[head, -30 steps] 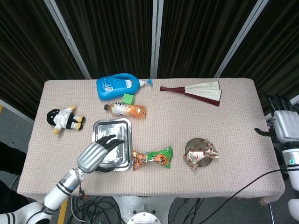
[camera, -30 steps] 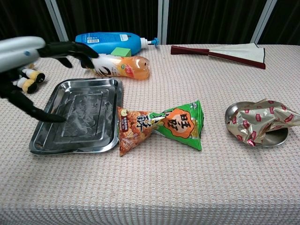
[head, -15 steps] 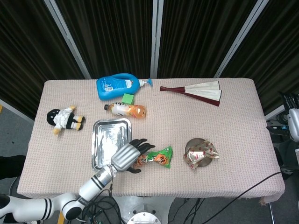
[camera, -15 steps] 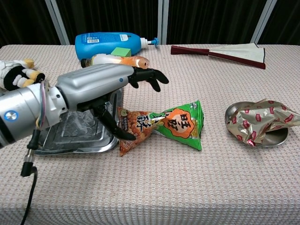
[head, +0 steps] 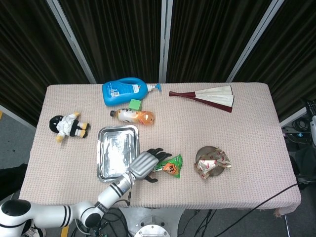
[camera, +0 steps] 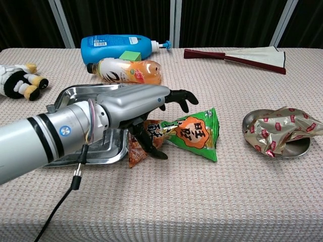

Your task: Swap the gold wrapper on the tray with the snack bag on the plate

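Observation:
The green and orange snack bag (camera: 194, 132) lies flat on the table just right of the steel tray (camera: 70, 96), which holds nothing. My left hand (camera: 136, 108) reaches across the tray's right rim and spreads over the bag's orange end; its fingers (camera: 181, 97) arch above the bag and the thumb (camera: 154, 151) sits at its near side. From above, the left hand (head: 148, 164) covers the left end of the snack bag (head: 171, 166). The crumpled gold wrapper (camera: 282, 128) rests on the small round plate (camera: 299, 147). Only a sliver of my right hand (head: 313, 123) shows at the right edge.
Behind the tray (head: 117, 152) lie an orange drink bottle (head: 134, 116), a green block (head: 136, 104) and a blue detergent bottle (head: 123, 91). A plush toy (head: 69, 126) lies at the left. A folded fan (head: 210, 97) lies at the back right.
My left hand has moved right from over the tray to over the snack bag's orange end and come lower. My right hand has drawn off toward the right edge.

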Controlling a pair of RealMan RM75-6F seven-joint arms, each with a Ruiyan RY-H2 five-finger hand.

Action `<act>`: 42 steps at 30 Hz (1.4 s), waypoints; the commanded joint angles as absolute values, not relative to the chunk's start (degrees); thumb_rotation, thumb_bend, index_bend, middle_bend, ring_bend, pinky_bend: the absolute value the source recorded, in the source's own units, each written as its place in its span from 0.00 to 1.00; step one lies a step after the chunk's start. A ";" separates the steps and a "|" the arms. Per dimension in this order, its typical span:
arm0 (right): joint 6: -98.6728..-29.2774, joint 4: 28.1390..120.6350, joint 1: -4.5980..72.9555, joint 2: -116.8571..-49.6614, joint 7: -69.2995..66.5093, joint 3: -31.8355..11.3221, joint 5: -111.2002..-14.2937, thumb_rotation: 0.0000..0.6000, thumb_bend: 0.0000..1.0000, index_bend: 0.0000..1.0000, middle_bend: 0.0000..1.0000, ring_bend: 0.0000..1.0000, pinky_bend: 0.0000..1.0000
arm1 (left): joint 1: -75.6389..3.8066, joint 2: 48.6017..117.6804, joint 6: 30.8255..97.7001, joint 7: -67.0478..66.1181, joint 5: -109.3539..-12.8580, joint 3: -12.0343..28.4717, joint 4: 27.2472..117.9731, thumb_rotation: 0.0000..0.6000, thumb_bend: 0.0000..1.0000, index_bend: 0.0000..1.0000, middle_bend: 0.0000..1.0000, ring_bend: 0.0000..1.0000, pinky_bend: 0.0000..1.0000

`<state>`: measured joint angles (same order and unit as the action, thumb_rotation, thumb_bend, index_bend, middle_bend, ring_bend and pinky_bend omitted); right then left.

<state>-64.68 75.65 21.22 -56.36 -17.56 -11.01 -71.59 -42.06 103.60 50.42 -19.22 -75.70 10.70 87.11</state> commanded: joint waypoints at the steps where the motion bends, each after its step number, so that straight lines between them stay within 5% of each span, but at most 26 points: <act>1: -64.81 75.29 20.90 -56.29 -17.95 -11.13 -71.61 1.00 0.00 0.00 0.09 0.00 0.00 | -42.87 104.79 50.45 -19.28 -74.93 10.70 85.03 1.00 0.03 0.15 0.22 0.14 0.27; 11: -64.88 75.27 20.49 -56.16 -18.46 -11.52 -72.26 1.00 0.00 0.00 0.10 0.00 0.00 | -43.10 107.38 53.13 -17.87 -75.44 9.69 81.59 1.00 0.25 0.43 0.49 0.42 0.56; 24: -65.74 76.65 20.08 -55.56 -17.64 -12.25 -72.58 1.00 0.00 0.00 0.11 0.00 0.00 | -42.09 106.17 58.94 -15.70 -79.06 9.31 82.50 1.00 0.39 0.57 0.61 0.55 0.68; 38: -65.83 79.06 20.37 -55.56 -15.79 -12.69 -72.92 1.00 0.00 0.00 0.11 0.00 0.00 | -37.01 93.39 64.35 -12.52 -76.78 10.80 84.65 1.00 0.40 0.59 0.63 0.56 0.69; 42: -65.61 80.01 20.48 -55.37 -16.02 -12.79 -73.05 1.00 0.00 0.00 0.11 0.00 0.00 | -36.07 92.27 62.38 -11.48 -74.89 9.27 82.95 1.00 0.35 0.48 0.53 0.49 0.62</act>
